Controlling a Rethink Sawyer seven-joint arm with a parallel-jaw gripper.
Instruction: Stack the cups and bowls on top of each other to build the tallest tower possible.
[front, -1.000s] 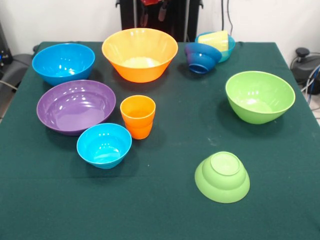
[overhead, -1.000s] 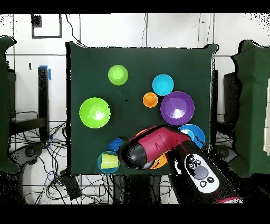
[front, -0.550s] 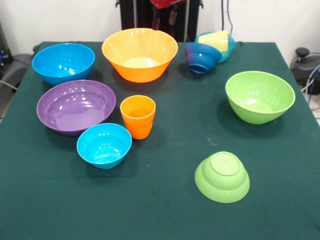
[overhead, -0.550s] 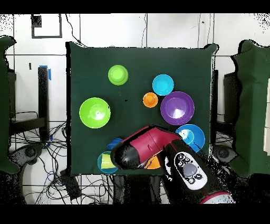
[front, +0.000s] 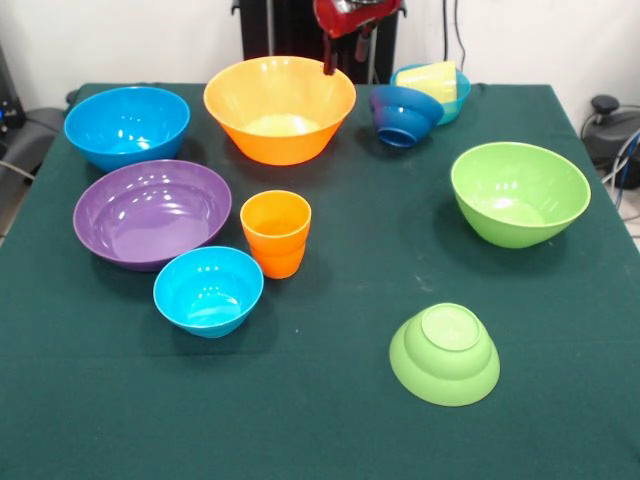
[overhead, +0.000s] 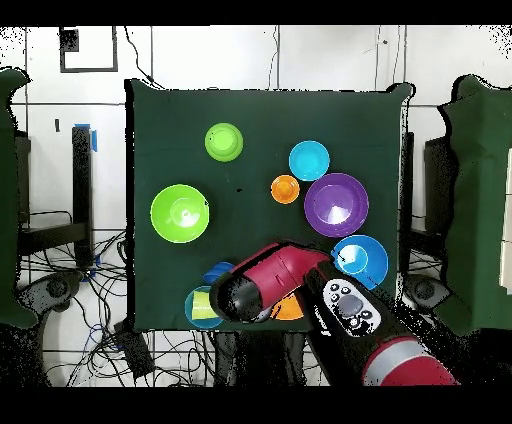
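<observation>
Front view. We find the gripper (front: 345, 45) only partly in frame at the top edge, hanging above the far rim of the large orange bowl (front: 279, 108). Two dark finger stubs show with a gap between them and nothing in it, so we judge the claw parted and empty. On the green table (front: 330, 420) the pieces lie scattered: the large blue bowl (front: 127, 125) at far left, the purple bowl (front: 151, 212) in front of it, a small light blue bowl (front: 208, 290) nearer the camera, and the orange cup (front: 276, 232) upright just beside it. The large green bowl (front: 519, 192) sits at right; the small green bowl (front: 444, 353) lies upside down, well apart. At the far side the dark blue bowl (front: 404, 114) lies tipped beside a second light blue bowl (front: 455, 95) holding the yellow cup (front: 431, 79).

Overhead view. We see the arm (overhead: 275, 282) covering the table's near edge and most of the orange bowl; the claw itself is hidden under it. The yellow cup (overhead: 207, 306) shows beside the arm.

Progress. In our judgement no tower exists. The only nesting is the cup lying in that bowl. Nearly all stacking remains.
</observation>
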